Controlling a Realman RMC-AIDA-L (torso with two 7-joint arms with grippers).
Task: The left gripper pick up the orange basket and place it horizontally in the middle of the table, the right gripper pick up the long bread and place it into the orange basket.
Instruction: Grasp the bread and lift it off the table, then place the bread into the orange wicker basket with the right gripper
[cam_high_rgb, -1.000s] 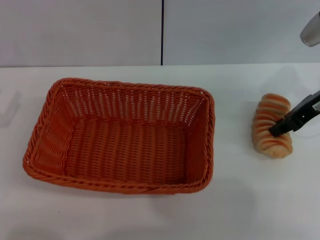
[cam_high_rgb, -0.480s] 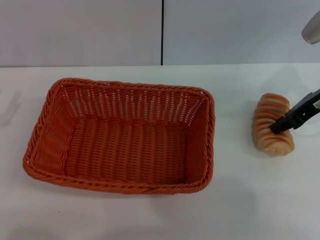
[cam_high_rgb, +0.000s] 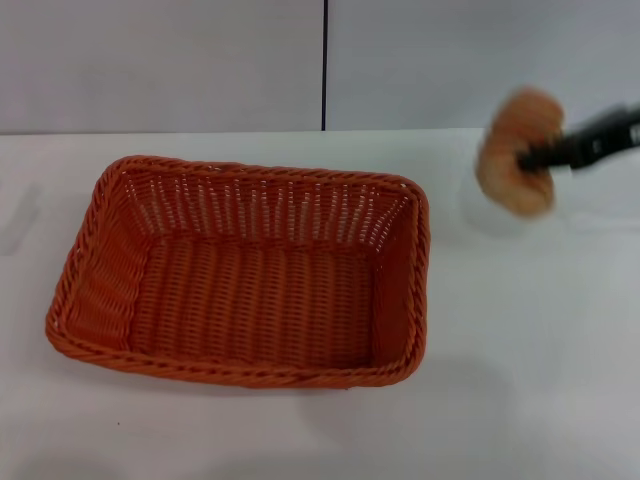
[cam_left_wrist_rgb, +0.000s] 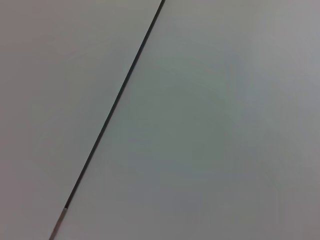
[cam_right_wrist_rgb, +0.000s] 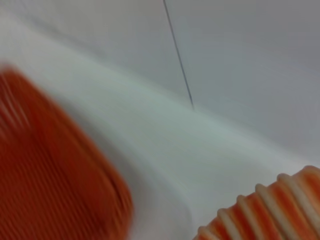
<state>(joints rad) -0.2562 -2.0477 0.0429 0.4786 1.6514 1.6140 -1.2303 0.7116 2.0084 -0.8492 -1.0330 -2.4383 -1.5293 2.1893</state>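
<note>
The orange basket (cam_high_rgb: 245, 270) lies lengthwise across the middle of the white table (cam_high_rgb: 520, 350), empty inside. To its right and above the table, the long bread (cam_high_rgb: 518, 152) hangs in the air, blurred, with my right gripper (cam_high_rgb: 530, 157) shut on it from the right side. The right wrist view shows the striped end of the long bread (cam_right_wrist_rgb: 270, 210) close by and the orange basket (cam_right_wrist_rgb: 55, 170) as a blur below. My left gripper is out of view; its wrist camera shows only the grey wall.
A grey wall with a dark vertical seam (cam_high_rgb: 324, 65) stands behind the table. A faint shadow (cam_high_rgb: 500, 215) lies on the table under the lifted bread.
The right gripper has lifted the long bread off the table and carried it up and slightly left, toward the basket. The basket has not moved.
</note>
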